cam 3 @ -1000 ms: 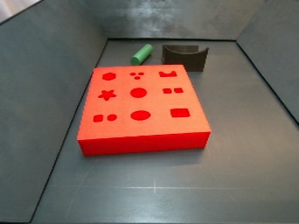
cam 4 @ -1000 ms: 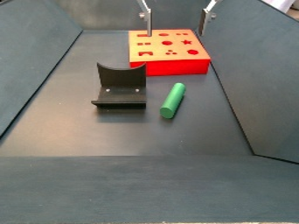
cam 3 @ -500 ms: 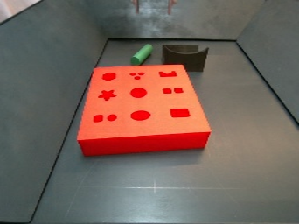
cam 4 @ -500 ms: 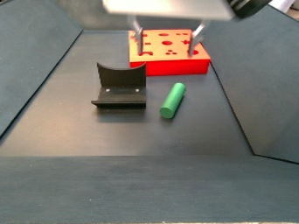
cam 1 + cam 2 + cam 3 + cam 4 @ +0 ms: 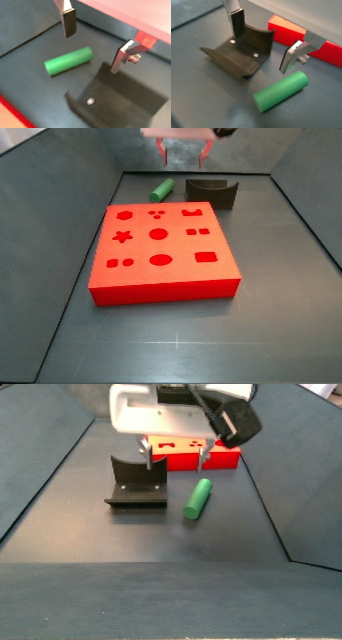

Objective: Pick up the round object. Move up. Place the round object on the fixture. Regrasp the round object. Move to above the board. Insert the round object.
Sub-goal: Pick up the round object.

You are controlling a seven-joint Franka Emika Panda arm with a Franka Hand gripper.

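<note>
Fixture (image 5: 136, 483) stands at the 9 o'clock side of the dark floor in a side view: a dark L-shaped bracket on a base plate, its upright wall curved along the top. Just beside it, toward 3 o'clock, the green peg (image 5: 199, 497) lies flat on the floor, apart from the bracket and touching nothing else. Above both hangs the gripper (image 5: 175, 448), its white body (image 5: 160, 410) filling the 12 o'clock part of that view and its two thin fingers (image 5: 144, 447) pointing down, spread apart with nothing between them. Behind the fingers, toward 12 o'clock, the red board (image 5: 201, 454) shows only as a strip.

In both wrist views the silver finger plates (image 5: 294, 56) stand wide apart and clear of the floor. In a wrist view the peg (image 5: 68, 61) lies on the floor below the gap between the plates, with the fixture (image 5: 118, 101) near it.

In a side view the board (image 5: 159, 252) fills the middle, its shaped cut-outs empty. The peg (image 5: 162, 188) lies at 12 o'clock beyond the board's far edge, the fixture (image 5: 213, 192) to its 3 o'clock side, and the gripper (image 5: 181, 148) hangs above them at the upper edge.
</note>
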